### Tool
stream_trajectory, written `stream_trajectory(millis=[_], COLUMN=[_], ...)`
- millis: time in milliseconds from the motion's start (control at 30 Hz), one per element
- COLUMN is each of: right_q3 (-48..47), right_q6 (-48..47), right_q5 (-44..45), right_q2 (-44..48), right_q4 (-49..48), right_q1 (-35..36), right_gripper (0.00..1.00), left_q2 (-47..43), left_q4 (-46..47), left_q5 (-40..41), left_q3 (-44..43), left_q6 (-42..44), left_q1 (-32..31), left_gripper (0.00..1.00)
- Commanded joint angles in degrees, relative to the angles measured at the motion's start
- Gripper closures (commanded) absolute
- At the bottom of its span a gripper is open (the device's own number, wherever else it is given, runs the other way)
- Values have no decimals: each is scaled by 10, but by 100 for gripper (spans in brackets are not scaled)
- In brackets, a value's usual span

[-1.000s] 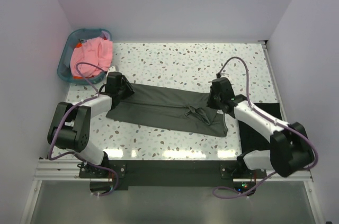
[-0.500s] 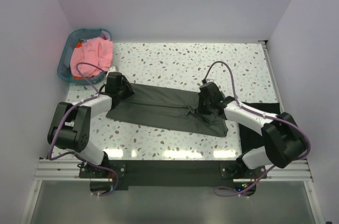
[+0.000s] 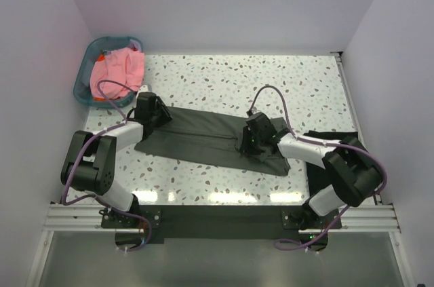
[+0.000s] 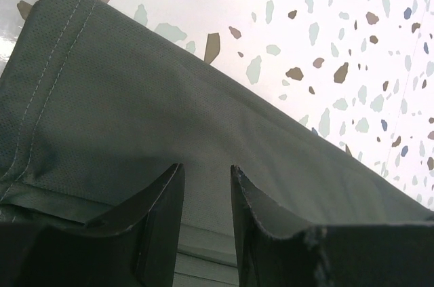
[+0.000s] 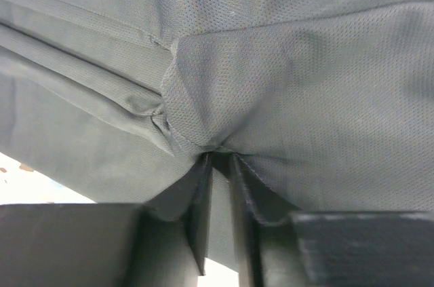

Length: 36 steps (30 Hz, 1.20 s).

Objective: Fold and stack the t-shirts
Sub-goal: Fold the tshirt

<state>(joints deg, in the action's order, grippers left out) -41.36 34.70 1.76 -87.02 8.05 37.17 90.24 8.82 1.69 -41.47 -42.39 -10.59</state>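
A dark olive-grey t-shirt (image 3: 203, 138) lies folded into a long strip across the middle of the table. My left gripper (image 3: 159, 119) rests on its left end. In the left wrist view the left gripper (image 4: 207, 178) has its jaws a narrow gap apart over flat cloth (image 4: 135, 110), with no pucker. My right gripper (image 3: 245, 144) sits on the strip right of its middle. In the right wrist view the right gripper (image 5: 218, 161) is shut on a bunched fold of the shirt (image 5: 305, 63). A salmon-pink t-shirt (image 3: 119, 70) lies in the basket. A black t-shirt (image 3: 317, 175) lies at the near right.
A teal plastic basket (image 3: 83, 80) stands at the far left corner against the wall. The speckled table (image 3: 271, 83) is enclosed by white walls on the left, back and right. The right arm's cable loops above the shirt.
My right gripper has moved left from the shirt's right end onto the strip and now pinches a fold there. The left gripper and the shirt's outline have stayed put.
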Motion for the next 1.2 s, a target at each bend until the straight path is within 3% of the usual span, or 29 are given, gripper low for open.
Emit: stream_trajectory(millis=[0,167,333,500,833,1167], right_q3=[-9,-15,-39,-106,-310,-219], right_q6=[10,10,-9,-37,-76,-103], right_q5=[22,69,53,18,-14,-21], right_q2=[-16,26,20,-58,-232,-128], right_q4=[-9,25,47,45,104,85], right_q1=[2,0,-47,-106,-119,-117], right_gripper=[73,58,55,54,49,49], left_q2=[0,3,-3,4,-45,-47], left_q4=[20,11,-15,-33,-70,-117], left_q5=[3,15,44,74,113,135], left_q3=[-2,3,17,58,110,91], left_q6=[4,6,-8,-44,-115,-128], left_q1=[-1,-1,-4,-7,-23,-22], left_gripper=[61,58,58,60,62,62])
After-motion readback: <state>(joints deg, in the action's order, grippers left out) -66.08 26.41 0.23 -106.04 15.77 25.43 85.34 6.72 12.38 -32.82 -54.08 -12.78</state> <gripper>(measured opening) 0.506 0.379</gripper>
